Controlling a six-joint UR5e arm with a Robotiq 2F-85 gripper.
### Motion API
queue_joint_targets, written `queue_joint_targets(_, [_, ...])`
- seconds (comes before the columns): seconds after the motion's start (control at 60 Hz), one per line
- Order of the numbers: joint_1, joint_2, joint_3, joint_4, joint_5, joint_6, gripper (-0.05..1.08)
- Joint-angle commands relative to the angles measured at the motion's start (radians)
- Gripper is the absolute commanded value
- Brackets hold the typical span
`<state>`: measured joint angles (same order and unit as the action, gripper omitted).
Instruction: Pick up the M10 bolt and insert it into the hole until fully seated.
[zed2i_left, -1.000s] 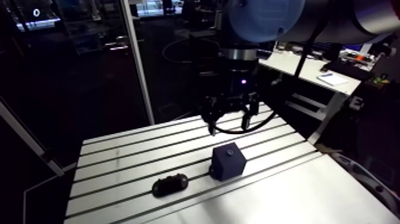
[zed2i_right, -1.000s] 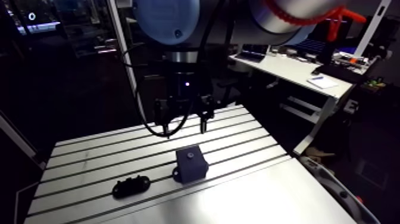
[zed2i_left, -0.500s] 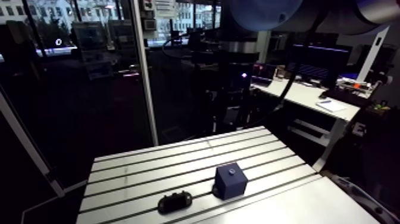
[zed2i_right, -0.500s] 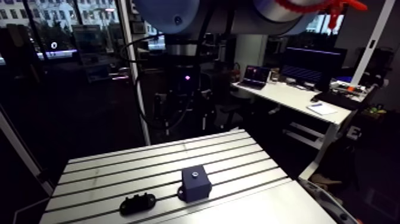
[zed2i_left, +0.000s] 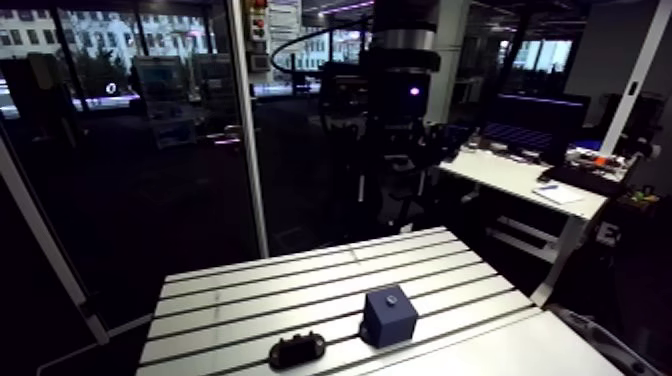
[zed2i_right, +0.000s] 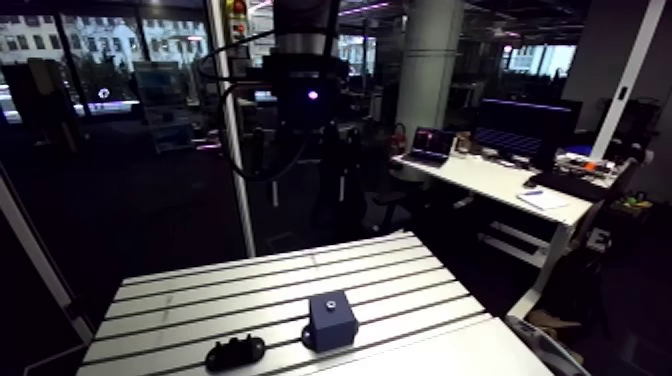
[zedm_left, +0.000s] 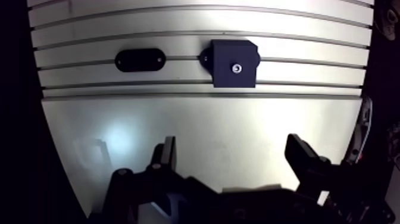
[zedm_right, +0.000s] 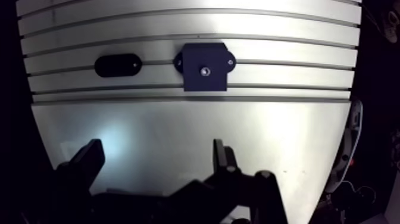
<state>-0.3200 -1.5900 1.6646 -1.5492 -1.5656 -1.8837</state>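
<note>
A dark blue block (zedm_left: 233, 62) stands on the slotted table (zedm_left: 196, 137), far below and ahead of my gripper (zedm_left: 232, 156). A small bright metal head (zedm_left: 237, 68) shows in the hole on the block's top face. A black oval holder (zedm_left: 139, 59) lies beside the block on the same slot. The gripper is open with nothing between its fingers (zedm_left: 165, 156). In the arm view the block (zed2i_left: 388, 315) and the holder (zed2i_left: 297, 349) sit near the table's front, and the wrist hangs high above the table's far edge.
The table's smooth front plate (zedm_right: 196, 137) lies directly under the gripper. A grey curved part (zedm_left: 359, 128) shows past the table's side edge. A white upright post (zed2i_left: 252, 130) stands behind the table's far edge.
The wrist and gripper have risen from just above the block to high over the table. The arm camera has moved with them. Block and holder lie where they were.
</note>
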Motion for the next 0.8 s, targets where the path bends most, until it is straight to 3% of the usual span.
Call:
queue_joint_targets(0.017, [0.004,0.003,-0.07,0.066,0.003,0.004,0.01])
queue_joint_targets(0.283, [0.043,0.017,-0.118,0.067,0.003,0.005,0.0])
queue_joint_targets(0.8, [0.067,0.047,-0.159,0.062,0.002,0.01,0.0])
